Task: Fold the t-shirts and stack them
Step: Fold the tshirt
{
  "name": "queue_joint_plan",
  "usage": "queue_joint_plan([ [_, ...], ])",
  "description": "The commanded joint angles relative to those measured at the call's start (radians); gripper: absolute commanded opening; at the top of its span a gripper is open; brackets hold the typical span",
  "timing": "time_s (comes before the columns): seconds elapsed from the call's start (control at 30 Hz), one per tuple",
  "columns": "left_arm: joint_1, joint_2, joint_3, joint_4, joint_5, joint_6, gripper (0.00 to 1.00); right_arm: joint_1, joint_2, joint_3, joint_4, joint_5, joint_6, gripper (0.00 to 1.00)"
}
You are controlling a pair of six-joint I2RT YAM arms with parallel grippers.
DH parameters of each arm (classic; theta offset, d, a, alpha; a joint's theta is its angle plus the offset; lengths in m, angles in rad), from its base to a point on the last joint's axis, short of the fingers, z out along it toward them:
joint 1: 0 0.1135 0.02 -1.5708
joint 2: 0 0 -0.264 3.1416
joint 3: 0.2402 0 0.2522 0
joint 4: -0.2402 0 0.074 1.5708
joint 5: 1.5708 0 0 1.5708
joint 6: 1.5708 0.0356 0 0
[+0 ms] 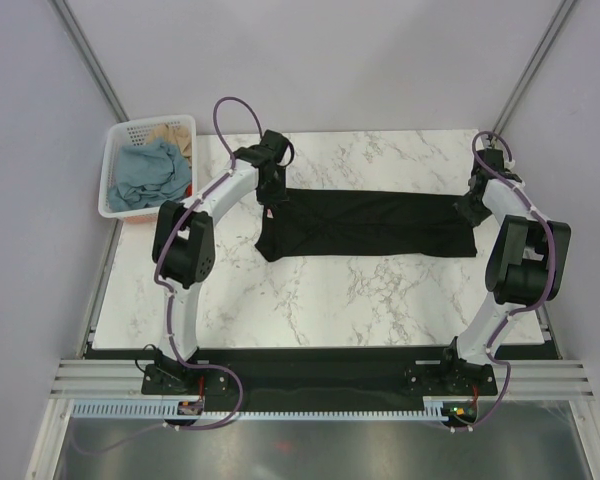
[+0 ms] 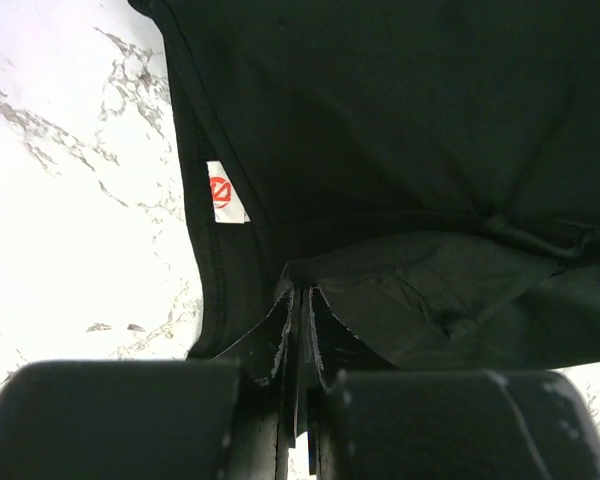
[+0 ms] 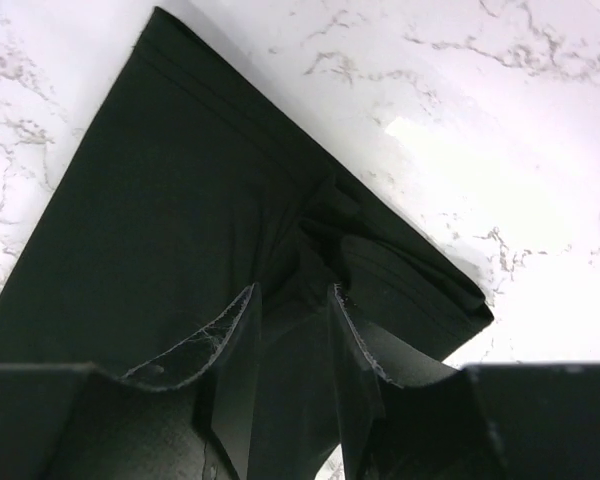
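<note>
The black t-shirt (image 1: 370,225) lies as a long folded band across the far half of the marble table. My left gripper (image 1: 271,198) is at its left end, near the small pinkish neck label (image 2: 224,192). Its jaws are shut on a fold of the black fabric (image 2: 302,290). My right gripper (image 1: 467,207) is at the shirt's right end, and its jaws are parted over the black fabric. The shirt's corner (image 3: 450,295) lies just beside it. A dusty blue t-shirt (image 1: 145,172) and a tan one (image 1: 175,135) lie crumpled in the basket.
The white slotted basket (image 1: 115,165) stands off the table's far left corner. Bare marble (image 1: 360,295) lies between the shirt and the arm bases. The table's right edge is close to the right arm (image 1: 525,260).
</note>
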Motion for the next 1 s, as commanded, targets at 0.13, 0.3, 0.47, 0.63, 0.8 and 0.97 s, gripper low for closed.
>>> queue_joint_plan([
  [0.13,0.005,0.027,0.03,-0.001,0.023,-0.004,0.07,0.001,-0.038,-0.001,-0.031,0.035,0.092,0.45],
  [0.3,0.003,0.029,0.03,-0.001,0.024,-0.009,0.07,0.001,-0.015,-0.014,-0.024,0.039,0.106,0.47],
  [0.47,0.003,0.042,0.031,-0.001,0.021,-0.012,0.07,0.001,0.029,-0.015,0.007,0.059,0.111,0.43],
  [0.63,0.003,0.069,0.046,0.0,0.007,-0.013,0.07,0.0,0.092,0.025,0.007,0.146,0.112,0.03],
  [0.8,0.003,0.096,0.06,0.0,-0.019,-0.016,0.07,-0.002,0.095,0.006,-0.011,0.232,0.135,0.0],
  [0.97,0.003,0.109,0.079,-0.001,-0.031,-0.009,0.07,-0.002,0.081,0.031,-0.002,0.199,0.096,0.14],
])
